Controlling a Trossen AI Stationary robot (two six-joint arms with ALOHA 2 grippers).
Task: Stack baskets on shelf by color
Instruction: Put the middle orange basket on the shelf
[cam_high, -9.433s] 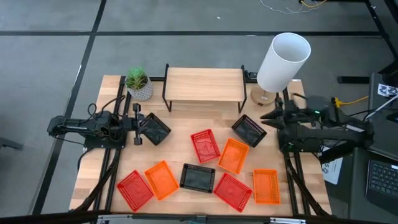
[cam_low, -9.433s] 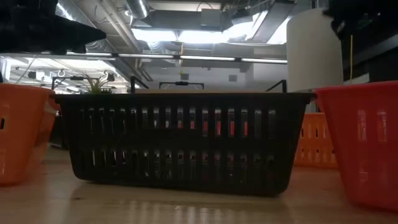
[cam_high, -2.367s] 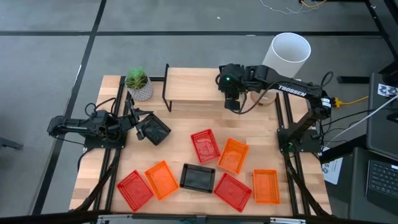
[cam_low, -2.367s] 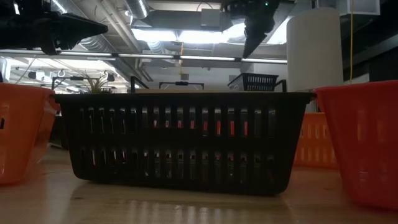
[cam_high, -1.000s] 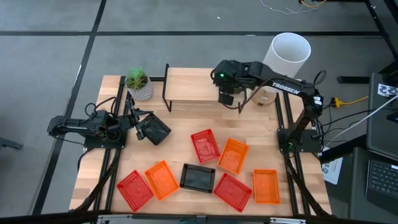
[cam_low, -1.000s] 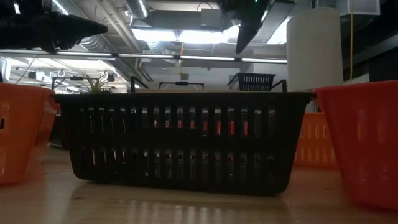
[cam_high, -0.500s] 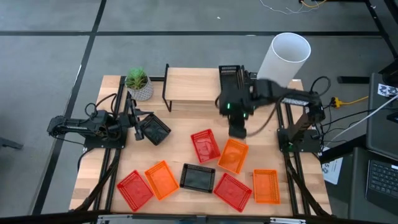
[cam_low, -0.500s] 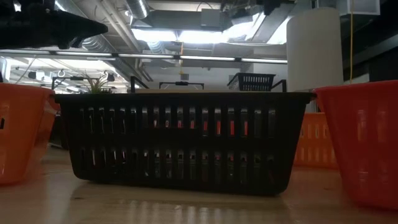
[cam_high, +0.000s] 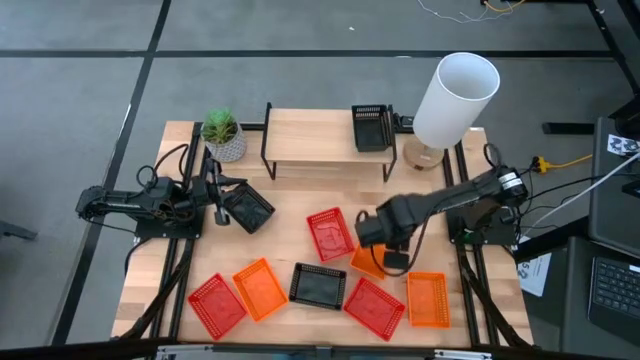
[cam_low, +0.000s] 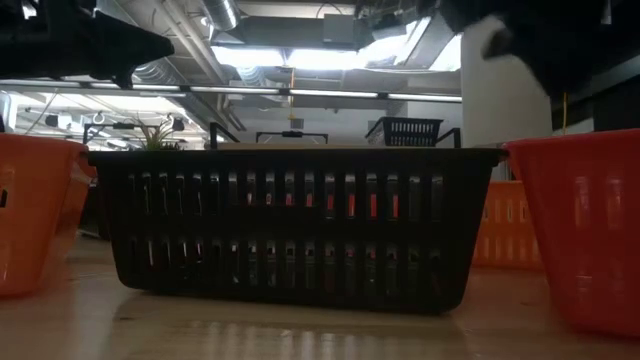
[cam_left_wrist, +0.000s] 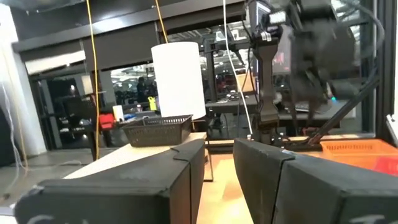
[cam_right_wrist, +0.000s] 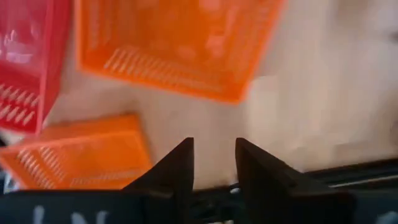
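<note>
Currently hovering in front of the shelf (cam_high: 328, 135), right of its middle: right end effector (cam_high: 390, 258), just right of an orange basket (cam_high: 362, 258) lying on the worktop (cam_high: 300, 190). Fingers slightly spread, nothing pinched between them; wrist view looks straight down onto bare worktop beside that orange basket (cam_right_wrist: 180, 43). Judged as positioning for the next pick.

Already placed on the right end of the shelf top: one black basket (cam_high: 371, 128), upright, long side running front to back. Probably set at the end to leave room beside it for separate red and orange stacks.

Parked off the left front corner of the shelf: left end effector (cam_high: 215, 190), fingers slightly spread and empty, just beside a second black basket (cam_high: 248, 208). Left wrist view looks level across toward the shelf, not at this basket. Likely candidate for stacking into the shelved black one.

Scattered well in front of the shelf, all flat on the worktop and open side up: red basket (cam_high: 328, 233) just beside the targeted orange one, then a front row of red (cam_high: 215, 303), orange (cam_high: 260, 288), black (cam_high: 318, 285), red (cam_high: 373, 305) and orange (cam_high: 428, 298).

Caution: grip the orange rim only, away from the red neighbour.
</note>
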